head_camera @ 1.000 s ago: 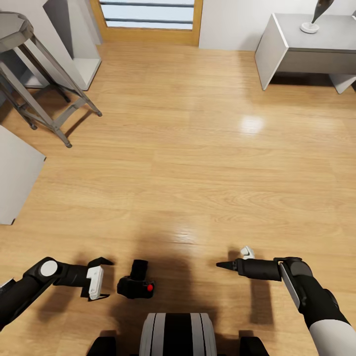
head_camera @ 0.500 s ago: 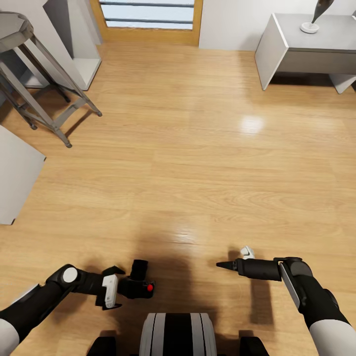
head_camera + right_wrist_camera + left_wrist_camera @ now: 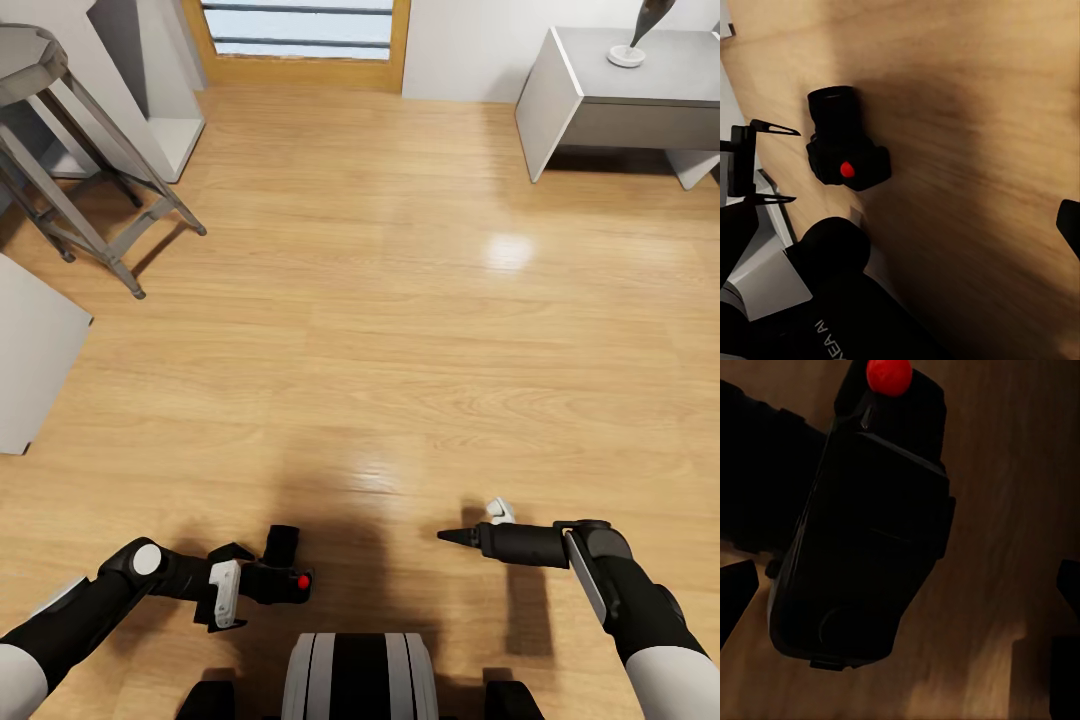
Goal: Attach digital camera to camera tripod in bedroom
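Low on the wood floor [image 3: 400,330], just ahead of the robot's base, the digital camera [image 3: 278,577] is lying with its red dot up. The left gripper [image 3: 240,585] is reaching in with its jaws spread around the body, not yet pinching. The right gripper [image 3: 470,528] is hovering apart, spread. Next, the jaws need closing squarely before lifting.

I see a light wood plank floor [image 3: 400,330] carrying everything here. The digital camera [image 3: 277,575] lies directly on it, close in front of my base. Farther off, a grey stool [image 3: 60,150] stands on splayed legs, and a grey bench [image 3: 620,95] rests near the wall.
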